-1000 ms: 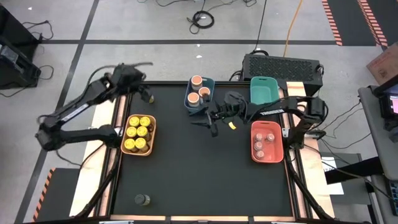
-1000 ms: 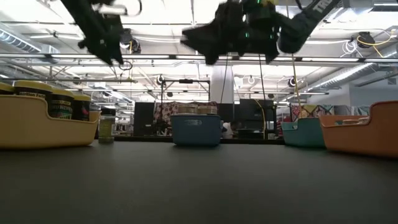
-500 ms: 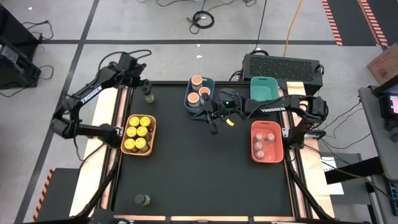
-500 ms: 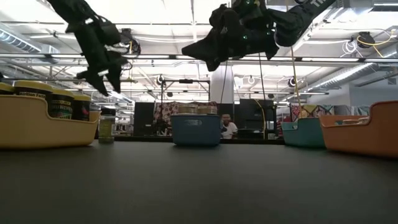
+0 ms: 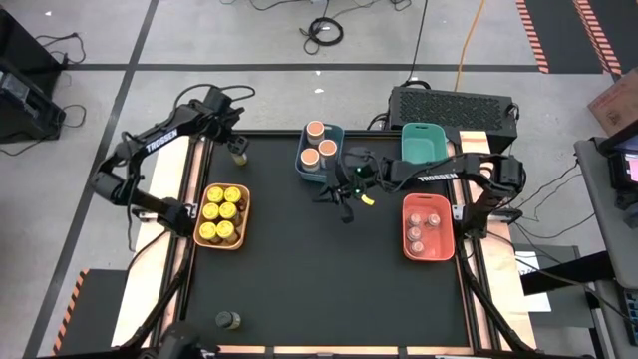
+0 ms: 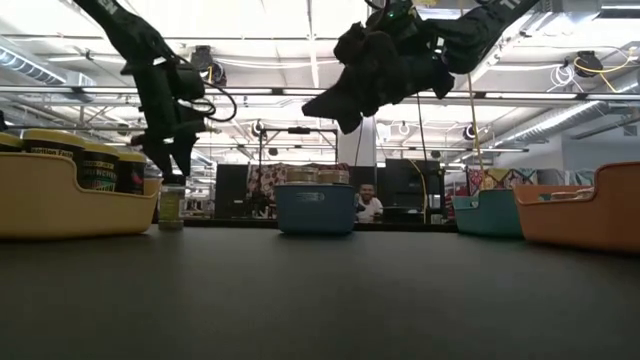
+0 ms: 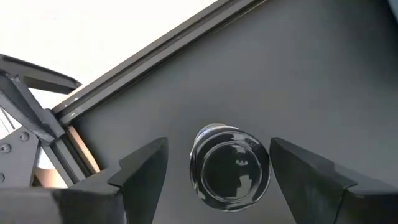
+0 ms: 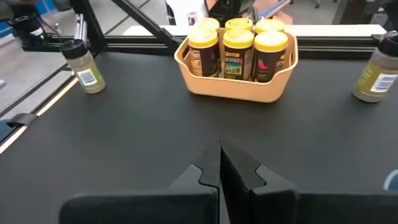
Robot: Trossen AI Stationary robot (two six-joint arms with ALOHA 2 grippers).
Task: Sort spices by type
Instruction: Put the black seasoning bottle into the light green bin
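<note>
An olive spice jar [image 5: 238,156] stands upright on the black table at the far left. My left gripper [image 5: 231,142] hangs open just above it. In the left wrist view its two fingers stand on either side of the jar's dark cap [image 7: 230,169], apart from it. My right gripper [image 5: 340,196] is shut on nothing, in the air over the table's middle, next to the blue bin [image 5: 305,170]. In the low view it slants down [image 6: 340,112]. Yellow-lidded jars [image 5: 220,212] fill the orange bin [image 5: 244,221]. Peach-topped jars [image 5: 317,142] stand in the blue bin. Pinkish-topped jars [image 5: 423,227] stand in the red bin [image 5: 427,255].
A teal bin [image 5: 423,143] stands at the far right, beside the blue one. A second olive jar [image 5: 228,320] stands alone near the table's near left corner. The middle and near right of the table are bare black mat. A person shows in the room behind [image 6: 368,206].
My left gripper has come down toward the olive jar at the far left, staying open, and now hangs just over its cap. My right gripper has shut on nothing and tipped its fingertips lower, keeping its place beside the blue bin.
</note>
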